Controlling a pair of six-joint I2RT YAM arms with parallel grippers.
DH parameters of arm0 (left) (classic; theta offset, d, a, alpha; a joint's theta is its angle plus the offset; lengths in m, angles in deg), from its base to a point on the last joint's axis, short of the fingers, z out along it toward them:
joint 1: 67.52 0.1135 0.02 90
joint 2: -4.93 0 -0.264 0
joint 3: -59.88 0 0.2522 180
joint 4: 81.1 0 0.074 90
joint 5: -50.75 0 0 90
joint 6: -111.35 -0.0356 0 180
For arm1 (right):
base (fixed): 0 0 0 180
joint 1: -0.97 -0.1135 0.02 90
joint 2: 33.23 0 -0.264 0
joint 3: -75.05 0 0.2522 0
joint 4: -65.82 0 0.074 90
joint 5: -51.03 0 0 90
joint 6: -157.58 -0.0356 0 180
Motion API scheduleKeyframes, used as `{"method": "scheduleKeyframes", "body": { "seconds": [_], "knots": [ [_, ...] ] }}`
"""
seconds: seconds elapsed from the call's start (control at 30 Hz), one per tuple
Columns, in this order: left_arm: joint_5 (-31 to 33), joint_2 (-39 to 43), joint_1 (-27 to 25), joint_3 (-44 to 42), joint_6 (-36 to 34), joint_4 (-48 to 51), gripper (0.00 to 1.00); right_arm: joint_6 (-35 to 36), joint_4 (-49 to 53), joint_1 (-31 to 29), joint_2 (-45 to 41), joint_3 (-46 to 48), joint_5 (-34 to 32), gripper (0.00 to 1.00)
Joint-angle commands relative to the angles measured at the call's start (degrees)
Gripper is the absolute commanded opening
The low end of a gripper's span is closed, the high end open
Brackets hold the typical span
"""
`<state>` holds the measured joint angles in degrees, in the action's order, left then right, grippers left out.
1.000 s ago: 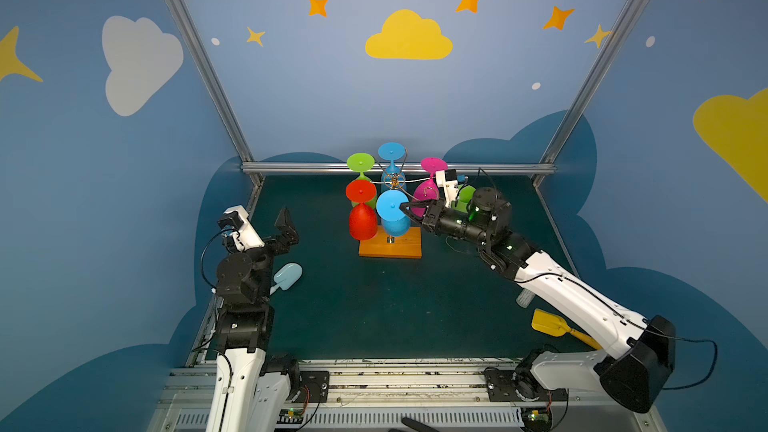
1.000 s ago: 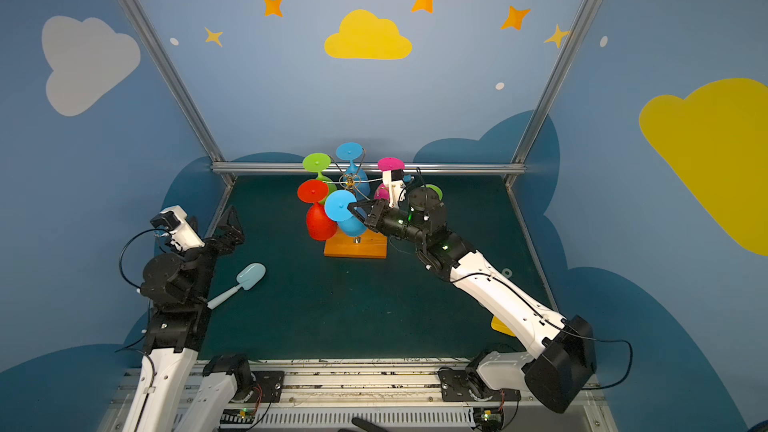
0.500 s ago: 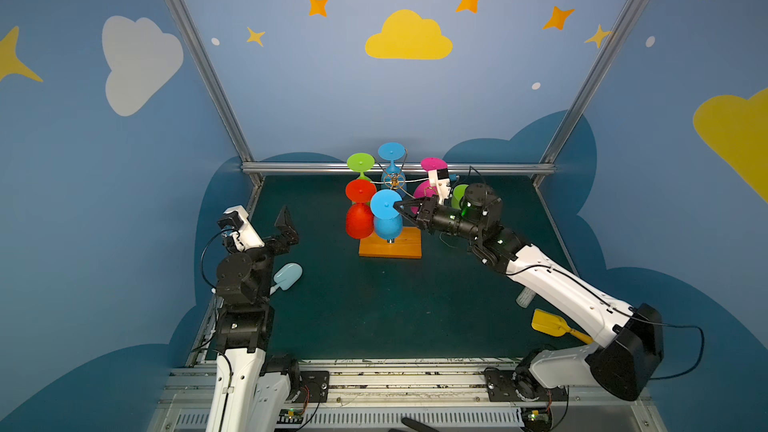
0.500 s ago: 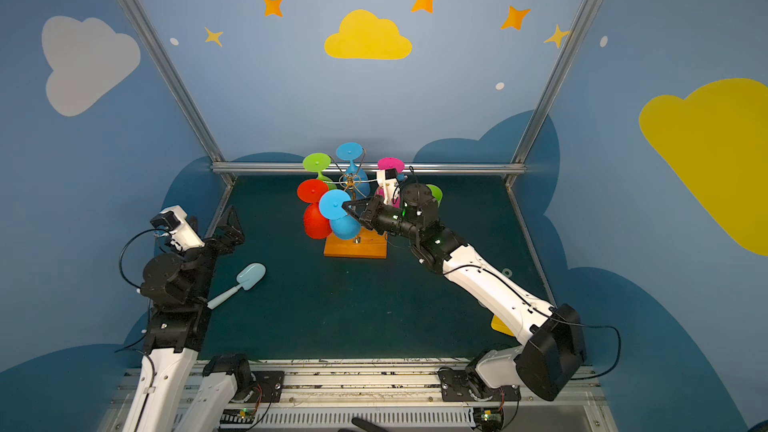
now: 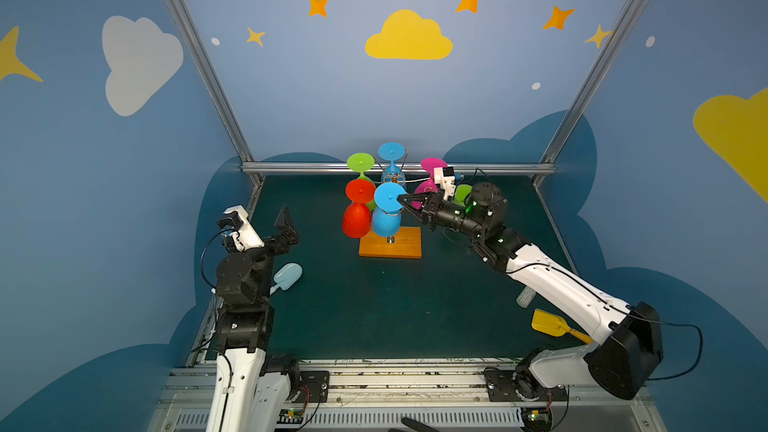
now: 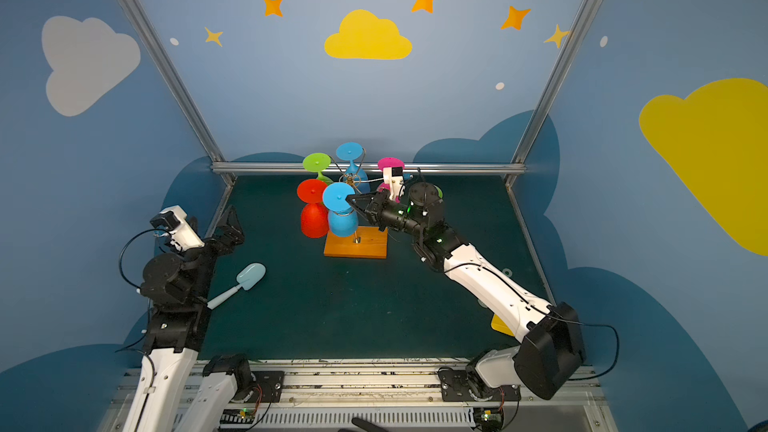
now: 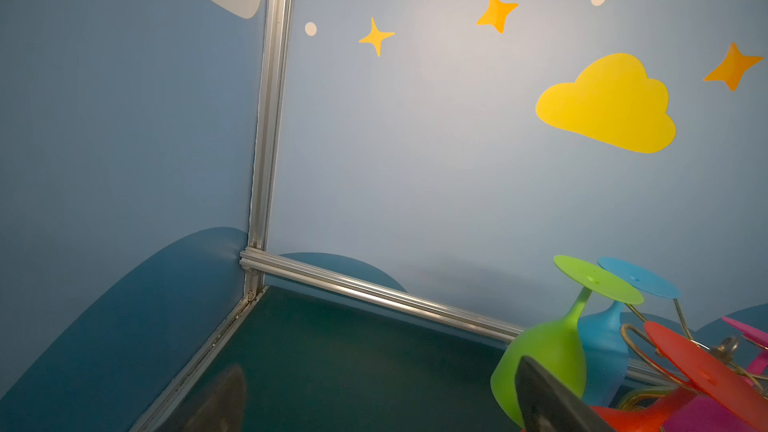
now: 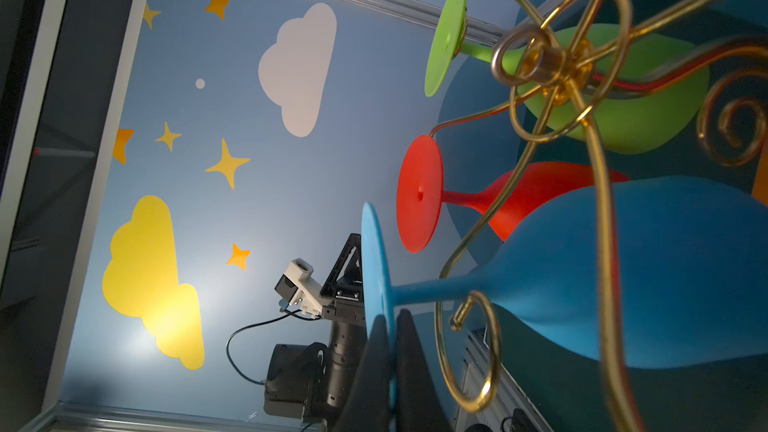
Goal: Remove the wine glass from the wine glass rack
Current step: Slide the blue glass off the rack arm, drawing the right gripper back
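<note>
Jaws of the right gripper (image 5: 401, 199) stay pinched on the front blue wine glass (image 5: 385, 221) foot, lifted slightly.

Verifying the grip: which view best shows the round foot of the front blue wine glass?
Right wrist view: the blue foot appears edge-on, pinched by the shut right gripper. Both top views show its disc face; left wrist view misses it.

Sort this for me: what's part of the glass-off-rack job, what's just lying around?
In the job: wine glass rack; front blue glass; right gripper, shut on its foot.
Lying about: pale blue scoop; yellow scoop; left gripper, open, off to the side.
</note>
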<state>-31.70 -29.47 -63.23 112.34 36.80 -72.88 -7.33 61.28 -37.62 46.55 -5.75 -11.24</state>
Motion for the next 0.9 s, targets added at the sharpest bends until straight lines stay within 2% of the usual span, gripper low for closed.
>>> {"method": "scheduleKeyframes", "body": {
  "seconds": [0.0,0.87],
  "knots": [
    [0.5,0.6,0.3,-0.6,-0.3,-0.1,0.99,-2.7,-5.3,0.5,0.8,0.9,1.0,0.0],
    [0.5,0.8,0.3,-0.6,-0.4,-0.1,0.99,-2.8,-4.5,1.9,-3.4,4.2,-5.9,0.0]
  ]
}}
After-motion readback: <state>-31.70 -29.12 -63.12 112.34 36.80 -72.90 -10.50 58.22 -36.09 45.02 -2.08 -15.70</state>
